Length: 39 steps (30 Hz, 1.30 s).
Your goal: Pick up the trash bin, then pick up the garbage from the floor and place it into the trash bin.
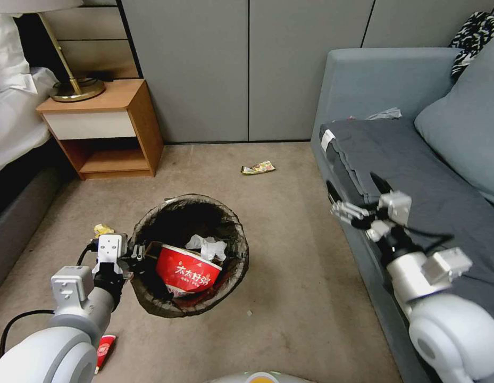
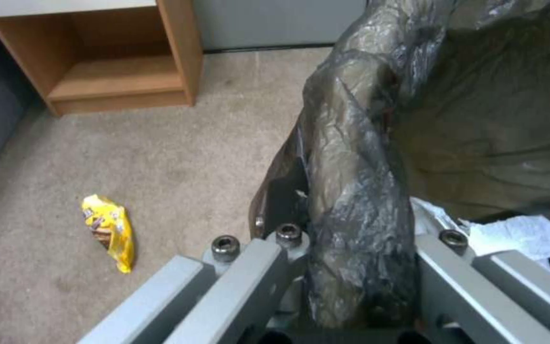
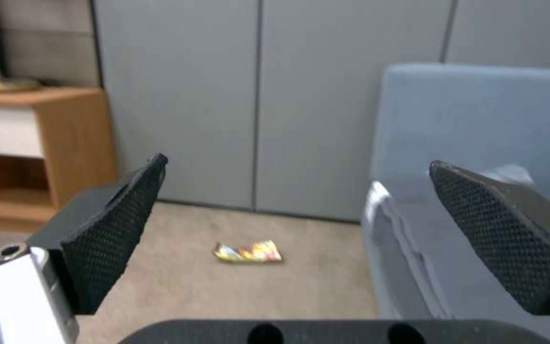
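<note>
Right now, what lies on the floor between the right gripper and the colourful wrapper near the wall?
Only bare carpet: in the right wrist view, the open right gripper faces the colourful wrapper with nothing between.

left gripper [image 1: 136,259] fingertips hidden behind the dark bag liner at the rim of the small round white plastic trash bin [image 1: 191,255]; white wall of bin not visible under the liner

red noodle bowl [image 1: 187,270] in plain view inside the bin, crumpled white tissue [image 1: 207,247] half behind it

red snack wrapper [image 1: 104,352] on the floor mostly hidden by the left arm

yellow snack wrapper [image 1: 102,230] partly behind the left wrist, print too small to read

colourful wrapper [image 1: 258,168] near the grey wall panels, label too small to tell
</note>
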Motion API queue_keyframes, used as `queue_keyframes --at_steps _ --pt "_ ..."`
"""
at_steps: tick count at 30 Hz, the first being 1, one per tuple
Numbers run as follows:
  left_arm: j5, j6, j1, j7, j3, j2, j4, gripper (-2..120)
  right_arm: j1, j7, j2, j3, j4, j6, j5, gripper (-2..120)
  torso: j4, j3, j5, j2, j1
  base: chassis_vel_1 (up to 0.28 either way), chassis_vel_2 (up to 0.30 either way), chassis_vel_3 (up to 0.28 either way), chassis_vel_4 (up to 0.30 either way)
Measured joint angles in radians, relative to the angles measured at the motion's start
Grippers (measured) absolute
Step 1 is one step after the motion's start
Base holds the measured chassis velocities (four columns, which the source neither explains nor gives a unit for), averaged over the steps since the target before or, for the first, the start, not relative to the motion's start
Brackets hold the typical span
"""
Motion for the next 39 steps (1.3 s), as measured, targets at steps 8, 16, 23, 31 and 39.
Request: queue_keyframes --at_steps 8,16,23,31,39 --pt "-0.001 0.002 -0.001 0.000 0.000 -0.004 0.000 1 -0.069 -0.021 0.125 -0.005 -0.015 0.045 -0.119 100 0.0001 0.000 -0.0002 0.000 0.000 0.000 0.000 0.000 0.000" --pt "-0.001 0.004 0.004 0.001 -0.001 -0.010 0.000 1 -0.062 -0.032 0.163 -0.022 -0.023 0.052 -0.156 100 0.0004 0.000 -0.0002 0.000 0.000 0.046 0.053 0.055 0.049" --pt "0.000 0.004 0.008 0.000 -0.001 -0.014 0.000 1 -0.067 -0.028 0.167 -0.022 -0.025 0.052 -0.155 100 0.0003 0.000 -0.0002 0.000 0.000 0.100 0.083 0.081 0.082" --pt "0.002 0.004 0.010 0.000 -0.002 -0.016 0.000 1 -0.069 -0.024 0.167 -0.017 -0.030 0.052 -0.150 100 0.0004 0.000 -0.0002 0.000 0.000 0.116 0.118 0.116 0.117" --pt "0.003 0.004 0.010 0.000 -0.002 -0.018 0.000 1 -0.069 -0.017 0.166 -0.018 -0.035 0.048 -0.145 100 0.0003 0.000 -0.0002 0.000 0.000 0.114 0.104 0.112 0.118"
